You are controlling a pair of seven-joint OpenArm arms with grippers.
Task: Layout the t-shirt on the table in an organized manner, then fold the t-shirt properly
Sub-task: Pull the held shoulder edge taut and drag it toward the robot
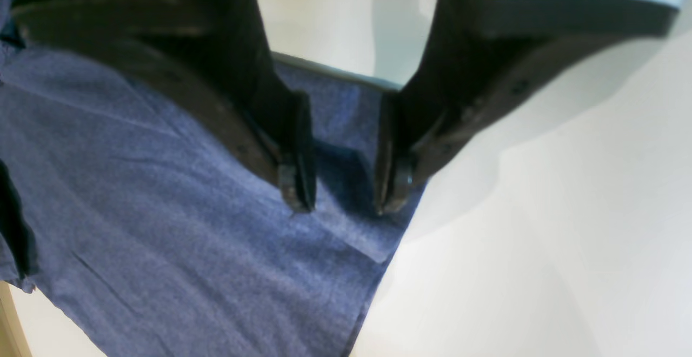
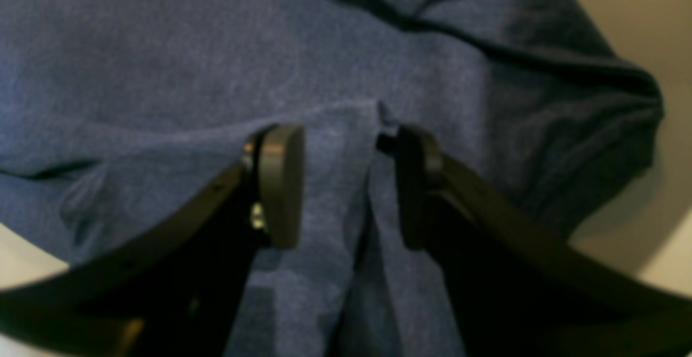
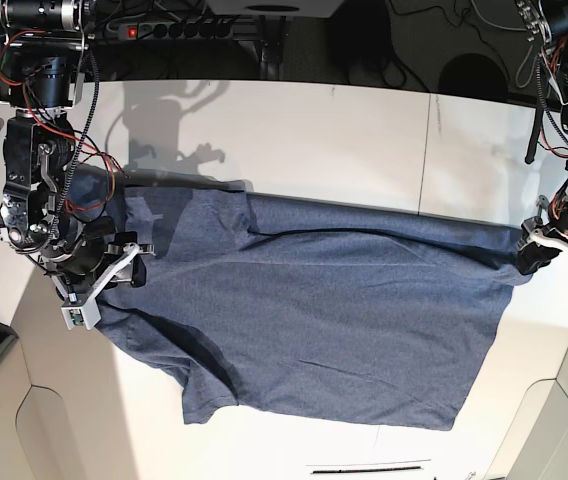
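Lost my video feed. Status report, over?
Left gripper open over the t-shirt corner. Right gripper open, fabric ridge between its jaws. Shirt spread across the table, still wrinkled, unfolded. Nothing obstructing.

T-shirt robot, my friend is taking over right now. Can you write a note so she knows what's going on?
Left gripper: open, over the t-shirt's corner by the table edge.
Right gripper: open, a fold of cloth between its fingers, at the sleeve end.
Shirt: spread across the table, plain side up, still wrinkled near the sleeves.
Done: mostly laid out.
Left: smooth it, then fold.
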